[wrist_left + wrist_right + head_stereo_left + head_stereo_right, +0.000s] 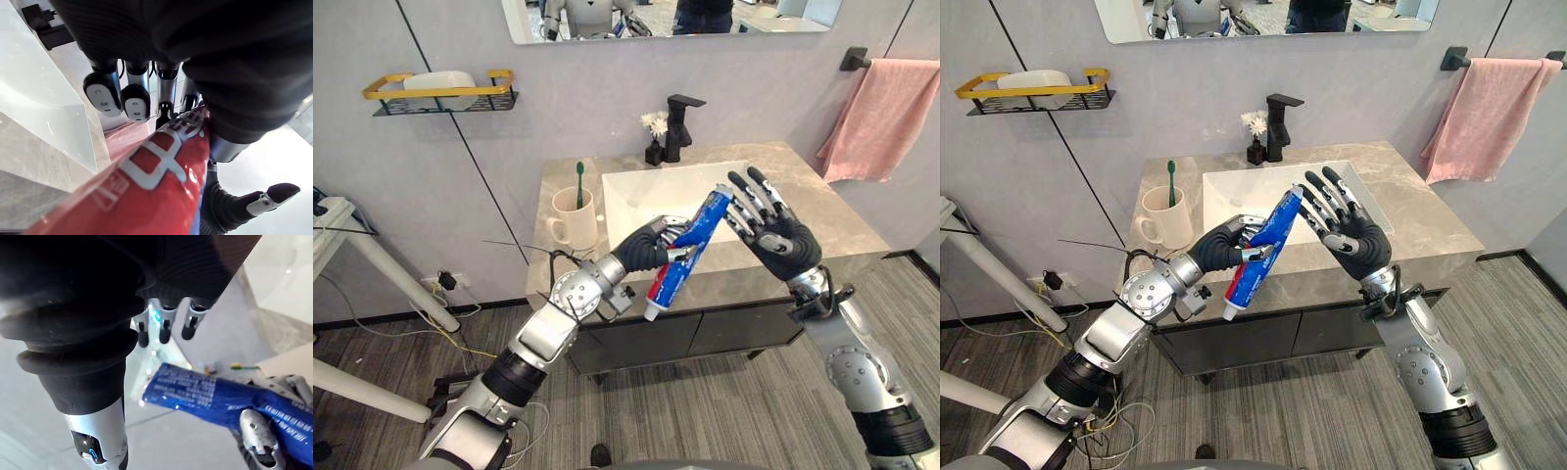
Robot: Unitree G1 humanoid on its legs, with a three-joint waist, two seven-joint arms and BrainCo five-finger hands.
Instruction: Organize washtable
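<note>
Fingers (101, 93) of the left hand (641, 250) curl round a tube (697, 240) above the sink (636, 191), the right hand (773, 235) spread open, perhaps touching its tip.

The grey marble washtable (822, 220) carries a sunken white basin (641, 196) at its centre, a cream mug (574, 221) at 9 o'clock, and a black tap (679, 127) just beside a small flower vase (654, 149) at 12 o'clock.
</note>
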